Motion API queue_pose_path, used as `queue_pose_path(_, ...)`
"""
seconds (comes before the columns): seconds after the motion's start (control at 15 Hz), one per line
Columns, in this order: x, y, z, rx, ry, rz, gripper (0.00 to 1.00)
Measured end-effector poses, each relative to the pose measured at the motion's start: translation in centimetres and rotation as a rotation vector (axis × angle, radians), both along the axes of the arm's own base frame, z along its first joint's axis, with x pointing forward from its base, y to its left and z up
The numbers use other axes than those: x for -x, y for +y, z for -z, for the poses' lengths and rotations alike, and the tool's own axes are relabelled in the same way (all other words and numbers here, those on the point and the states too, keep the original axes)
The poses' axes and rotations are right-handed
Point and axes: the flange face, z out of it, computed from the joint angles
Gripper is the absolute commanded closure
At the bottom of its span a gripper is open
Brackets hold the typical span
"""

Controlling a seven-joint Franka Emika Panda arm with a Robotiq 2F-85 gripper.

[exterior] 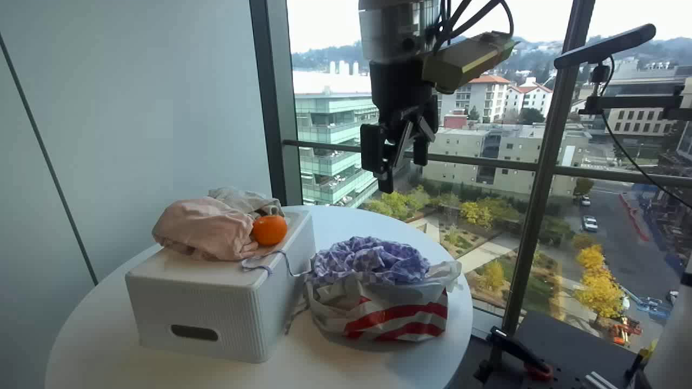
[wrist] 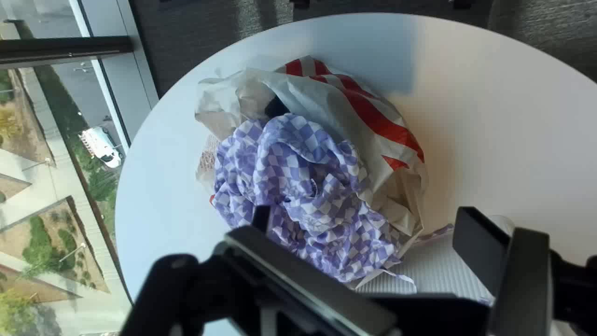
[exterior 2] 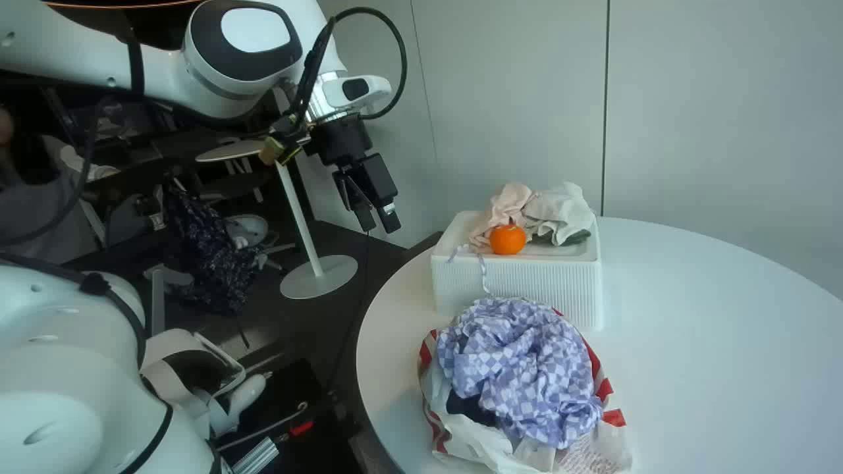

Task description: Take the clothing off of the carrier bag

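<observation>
Round white tabletop [exterior 2: 718, 329] carries the lot. On it, white ribbed box [exterior: 194, 300]; carrier bag [exterior: 392, 319], red-striped, just beside, contact w/ box can't tell. Purple checked clothing [exterior 2: 527, 368] heaped over bag's open mouth, crumpled, w/ something dark [exterior 2: 469, 406] showing under it. Task status: prob. at the start; clothing on bag, none of it lifted clear. Left to do, my read: lower the jaws, pinch a fold, lift off, set aside. Jaws spread wide, nothing betw. them, so no grip made. Clothing lies below them, well apart, in both exterior views; in wrist view most of it shows up & left of the gap, lower edge part hidden behind one jaw. Exact sideways offset: can't tell from these angles. Smaller stuff: pink cloth [exterior: 208, 227] bunched on box top, pale grey cloth [exterior: 246, 202] next to it, prob. neither the target; orange fruit [exterior: 270, 231] touching or v. near the pink. Slightest: thin purple strap [exterior: 265, 267], seems part of clothing, trailing onto box top; could snag during lift, worth watching.
</observation>
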Motion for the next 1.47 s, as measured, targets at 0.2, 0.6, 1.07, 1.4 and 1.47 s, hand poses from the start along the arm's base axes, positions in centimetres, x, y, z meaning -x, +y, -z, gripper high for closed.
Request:
queue_pose_path(0.2, -0.1, 0.1, -0.6, -0.003, -0.013, -0.002, 0.00)
queue_pose_path(0.6, -0.1, 0.1, -0.7, -0.003, -0.015, -0.002, 0.00)
queue_pose_path(1.07, -3.2, -1.6, 1.1, -0.058, -0.014, 0.052, 0.00)
queue_pose_path(1.4, -7.6, -3.6, 5.9, -0.066, 0.001, 0.133, 0.00)
queue_pose_path(1.47, -8.1, -3.9, 7.3, -0.059, 0.013, 0.151, 0.00)
